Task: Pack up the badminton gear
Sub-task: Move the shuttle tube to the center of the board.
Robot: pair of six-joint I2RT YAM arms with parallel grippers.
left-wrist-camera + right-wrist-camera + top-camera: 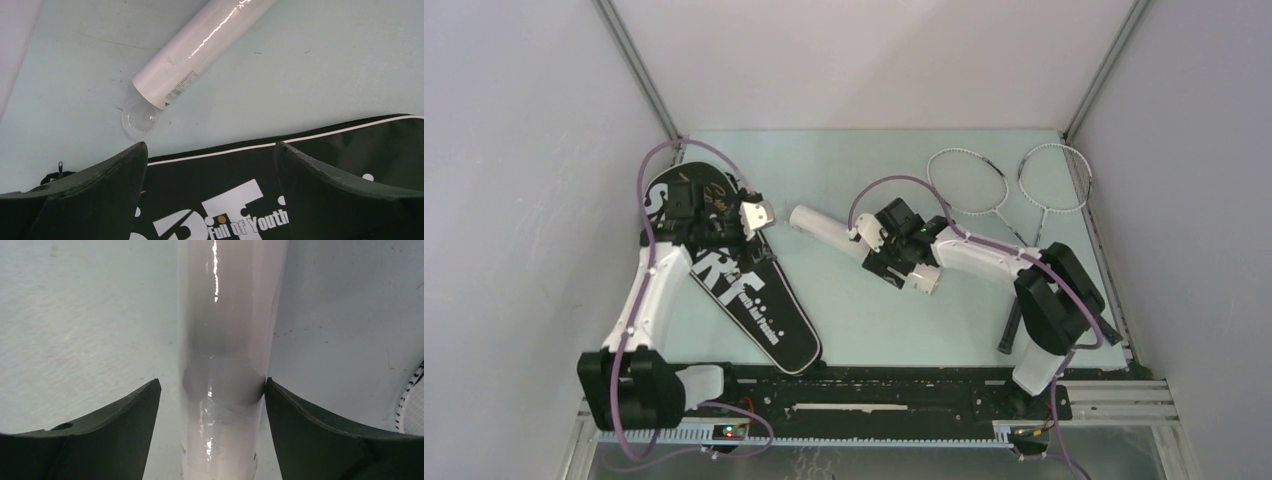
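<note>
The black bag lettered "SPORT" lies flat at the left, also in the left wrist view. My left gripper hovers open and empty over its upper part. The long white tube lies on the table mid-scene, also in both wrist views. My right gripper is open and straddles the tube; the right finger touches it, the left stands off. Two silver-white racquets lie at the back right. No shuttlecocks show.
A small clear round cap lies on the table at the tube's open end, close to the bag's edge. A racquet head's rim shows at the right wrist view's edge. Grey walls close in left, right and back.
</note>
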